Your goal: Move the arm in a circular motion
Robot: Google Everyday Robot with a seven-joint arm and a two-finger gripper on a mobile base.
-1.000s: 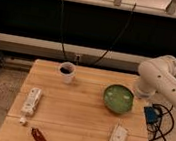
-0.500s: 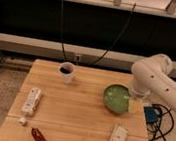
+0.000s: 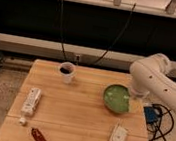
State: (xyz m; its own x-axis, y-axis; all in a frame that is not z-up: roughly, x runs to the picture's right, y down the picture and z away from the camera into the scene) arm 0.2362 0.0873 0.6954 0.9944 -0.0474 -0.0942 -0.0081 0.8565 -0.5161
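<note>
From where I stand, the left side of the wooden table [image 3: 81, 119] looks just as it did a second ago: the white box [image 3: 30, 101], the dark red wrapper [image 3: 40, 139] by the front edge and the cup [image 3: 67, 73] of dark liquid have not shifted. Nor has the green bowl [image 3: 115, 98], or the small white packet [image 3: 118, 136] in front of it. The change is on the right. The arm [image 3: 153, 78] has moved only slightly leftward, and its big rounded joint is still up past the table's back right corner. Most of that small shift came early; over the last half second it has barely drifted. To my eye that is one arc of the circle, done in the air with nothing touched. The gripper [image 3: 136, 97] is at the arm's lower end, just over the bowl's right rim, and whether it is apart or together I cannot tell.
</note>
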